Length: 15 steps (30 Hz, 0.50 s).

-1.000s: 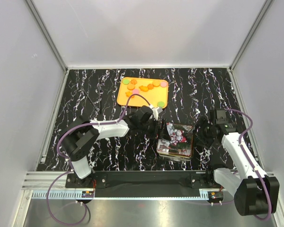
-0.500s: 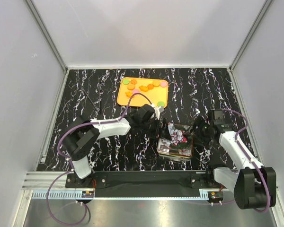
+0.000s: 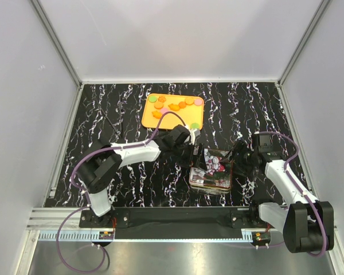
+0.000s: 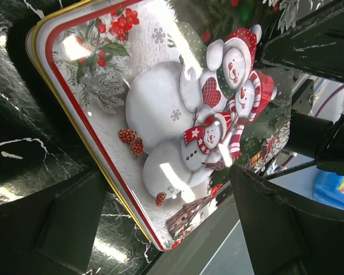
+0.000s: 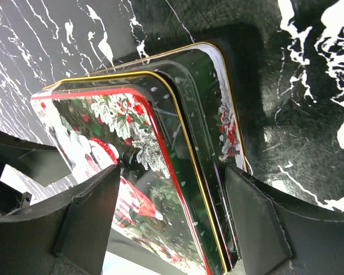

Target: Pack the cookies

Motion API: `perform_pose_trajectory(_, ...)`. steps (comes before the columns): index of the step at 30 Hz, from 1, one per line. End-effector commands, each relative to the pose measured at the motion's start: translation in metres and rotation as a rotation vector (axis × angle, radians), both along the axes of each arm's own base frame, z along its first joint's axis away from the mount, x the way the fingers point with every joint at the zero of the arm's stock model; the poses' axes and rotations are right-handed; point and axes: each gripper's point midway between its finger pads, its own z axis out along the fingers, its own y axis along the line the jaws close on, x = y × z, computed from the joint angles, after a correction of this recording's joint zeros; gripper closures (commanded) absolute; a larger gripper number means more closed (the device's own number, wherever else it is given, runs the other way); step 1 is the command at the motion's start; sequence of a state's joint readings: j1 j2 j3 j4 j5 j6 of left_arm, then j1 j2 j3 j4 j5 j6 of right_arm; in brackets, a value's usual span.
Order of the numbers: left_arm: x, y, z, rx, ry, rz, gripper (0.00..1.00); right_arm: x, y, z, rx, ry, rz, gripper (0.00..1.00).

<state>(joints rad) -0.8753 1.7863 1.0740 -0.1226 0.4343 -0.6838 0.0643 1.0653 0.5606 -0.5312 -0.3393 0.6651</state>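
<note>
The cookies [image 3: 174, 107], small orange, green and pink pieces, lie on an orange tray [image 3: 149, 120] at the back of the table. A square tin [image 3: 212, 171] with a snowman lid stands in front of it. My left gripper [image 3: 196, 152] is open at the tin's far left corner. In the left wrist view its jaws [image 4: 167, 172] straddle the lid [image 4: 178, 114]. My right gripper [image 3: 239, 159] is open at the tin's right side. In the right wrist view it [image 5: 172, 172] straddles the tin's edge [image 5: 186, 149], one finger over the lid and one outside the wall.
The table top [image 3: 103, 109] is black marble-patterned, with grey walls on three sides. An aluminium rail [image 3: 172, 220] runs along the near edge by the arm bases.
My left gripper has stayed at the tin's far left corner. My right gripper has moved left to the tin's right edge. The tin has shifted slightly.
</note>
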Motion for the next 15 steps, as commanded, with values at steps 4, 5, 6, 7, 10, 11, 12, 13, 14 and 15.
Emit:
perform_pose_trajectory(4,0.005,-0.0153,0.0146,-0.007,-0.056,-0.047,0.09,0.0012,0.011,0.0036,0.063,-0.041,0.044,0.19)
perform_pose_trajectory(5,0.0052,-0.0141,0.0142,0.0,-0.056,-0.043,0.1,0.0025,0.0116,0.0033,0.066,-0.046,0.045,0.19)
perform_pose_trajectory(6,0.0054,-0.0142,0.0157,0.001,-0.057,-0.044,0.1,0.003,0.0121,0.0027,0.068,-0.045,0.047,0.19)
perform_pose_trajectory(7,0.0056,-0.0152,0.0165,0.002,-0.062,-0.05,0.1,0.0029,0.0133,0.0028,0.073,-0.047,0.053,0.19)
perform_pose_trajectory(10,0.0049,-0.0142,0.0165,0.022,-0.065,-0.061,0.09,0.0039,0.0159,0.0041,0.085,-0.055,0.065,0.19)
perform_pose_trajectory(11,0.0058,-0.0132,0.0154,0.03,-0.067,-0.059,0.1,0.0049,0.0156,0.0051,0.085,-0.059,0.064,0.19)
perform_pose_trajectory(12,0.0047,-0.012,0.0154,0.039,-0.066,-0.062,0.1,0.0051,0.0158,0.0054,0.086,-0.062,0.065,0.19)
perform_pose_trajectory(13,0.0053,-0.0118,0.0154,0.043,-0.068,-0.062,0.1,0.0056,0.0162,0.006,0.086,-0.066,0.068,0.19)
perform_pose_trajectory(14,0.0056,-0.0117,0.0164,0.044,-0.07,-0.062,0.1,0.0054,0.016,0.0051,0.086,-0.064,0.068,0.19)
perform_pose_trajectory(15,0.0051,-0.0107,0.0167,0.05,-0.068,-0.062,0.1,0.0064,0.0169,0.0051,0.089,-0.065,0.071,0.19)
